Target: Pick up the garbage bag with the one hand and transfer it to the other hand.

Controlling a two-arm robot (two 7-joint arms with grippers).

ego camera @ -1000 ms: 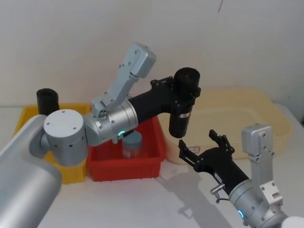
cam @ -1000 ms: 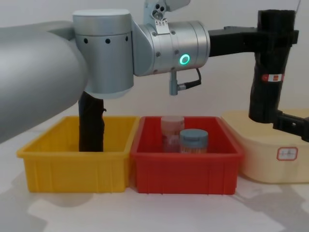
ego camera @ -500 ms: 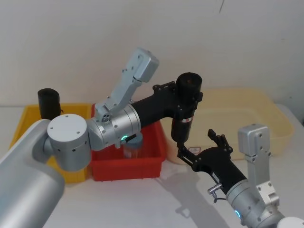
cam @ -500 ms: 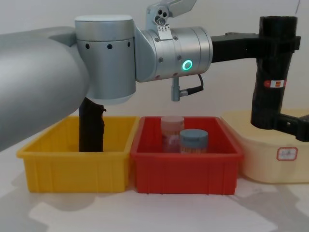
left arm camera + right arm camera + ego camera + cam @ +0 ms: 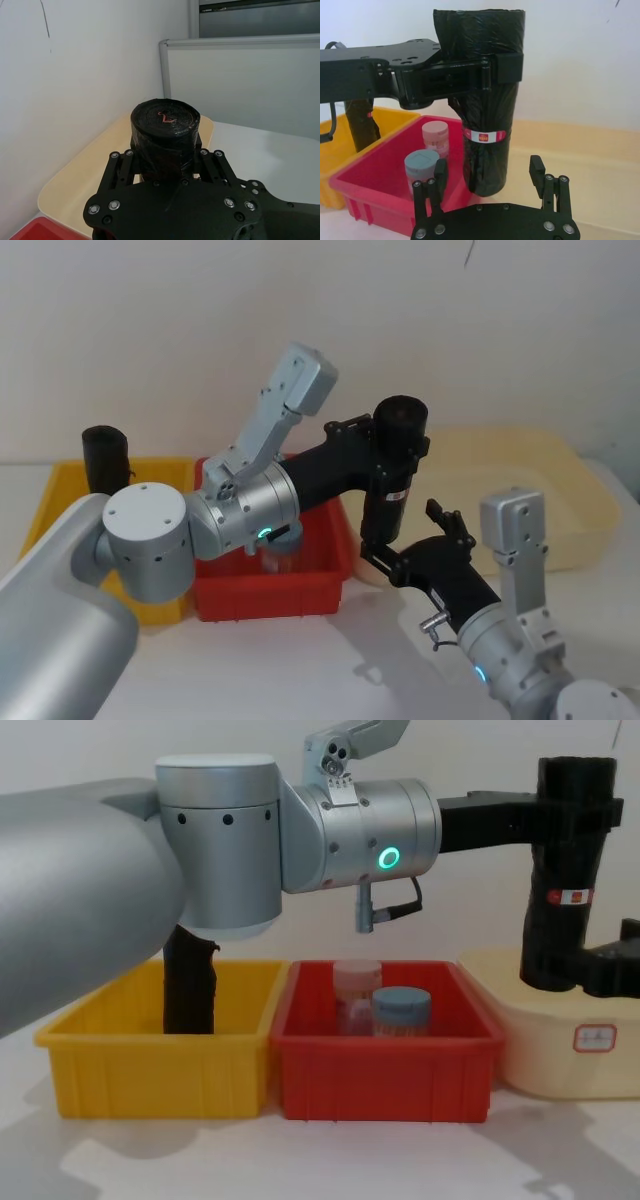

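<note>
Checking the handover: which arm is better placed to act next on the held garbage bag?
Right. The right claw is open, its fingers flanking the lower end of the garbage bag; the left claw grips it near the top.

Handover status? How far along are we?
Done: pickup. The left gripper clamps the garbage bag near its top, upright in the air. In hand: the right gripper, open, sits at the bag's lower end, not closed on it. Left: right closes, left releases.
</note>
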